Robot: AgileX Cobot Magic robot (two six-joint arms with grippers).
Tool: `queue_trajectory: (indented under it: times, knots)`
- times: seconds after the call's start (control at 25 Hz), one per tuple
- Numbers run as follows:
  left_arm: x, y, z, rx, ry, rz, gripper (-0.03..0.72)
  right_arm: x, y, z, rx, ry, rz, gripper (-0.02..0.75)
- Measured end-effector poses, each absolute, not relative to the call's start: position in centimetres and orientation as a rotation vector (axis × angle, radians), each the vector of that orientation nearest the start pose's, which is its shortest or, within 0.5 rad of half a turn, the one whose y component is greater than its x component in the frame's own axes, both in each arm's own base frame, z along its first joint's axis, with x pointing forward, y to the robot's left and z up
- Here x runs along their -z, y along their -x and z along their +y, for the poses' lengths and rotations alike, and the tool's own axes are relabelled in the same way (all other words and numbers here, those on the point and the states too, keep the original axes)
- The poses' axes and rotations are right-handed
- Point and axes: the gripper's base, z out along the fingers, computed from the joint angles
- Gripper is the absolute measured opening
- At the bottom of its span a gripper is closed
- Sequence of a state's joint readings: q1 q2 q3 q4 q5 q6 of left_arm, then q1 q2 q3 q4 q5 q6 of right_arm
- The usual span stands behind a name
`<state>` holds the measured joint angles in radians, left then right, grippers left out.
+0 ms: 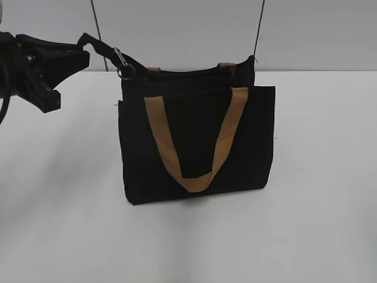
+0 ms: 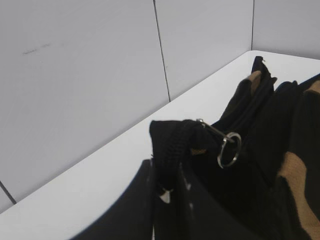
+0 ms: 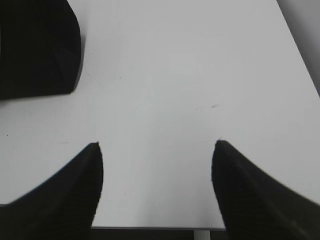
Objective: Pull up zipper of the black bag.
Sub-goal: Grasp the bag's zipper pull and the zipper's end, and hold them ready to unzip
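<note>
Left gripper (image 2: 162,187) pinching black bag's (image 1: 197,141) zipper (image 2: 172,142) end.

- A white desk (image 1: 318,224) fills the lower part of the exterior view, its surface plain and matte.
- A pale grey wall (image 1: 188,29) rises along the desk's far edge, divided into panels by thin dark seams (image 1: 94,23).
- A few tiny dark specks (image 3: 214,106) lie on the desk surface in the right wrist view.

White table (image 1: 318,224), pale panelled wall (image 1: 177,29)
</note>
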<state>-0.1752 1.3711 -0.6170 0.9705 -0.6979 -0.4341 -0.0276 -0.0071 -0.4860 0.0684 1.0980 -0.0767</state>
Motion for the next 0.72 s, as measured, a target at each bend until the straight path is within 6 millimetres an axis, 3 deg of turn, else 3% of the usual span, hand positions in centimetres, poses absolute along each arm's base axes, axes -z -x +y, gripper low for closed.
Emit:
queue_trajectory:
  times: [0.44,0.72]
  knots:
    - [-25.1,-25.6,-9.3,0.324,-0.874,1.553,0.029,-27.1,0.6,0.7,-0.036,0.06,2.078,0.527]
    - [-25.1,-25.6,-9.3,0.324,-0.874,1.553,0.029,-30.1,-1.7,2.1,-0.134,0.293,2.112,0.527]
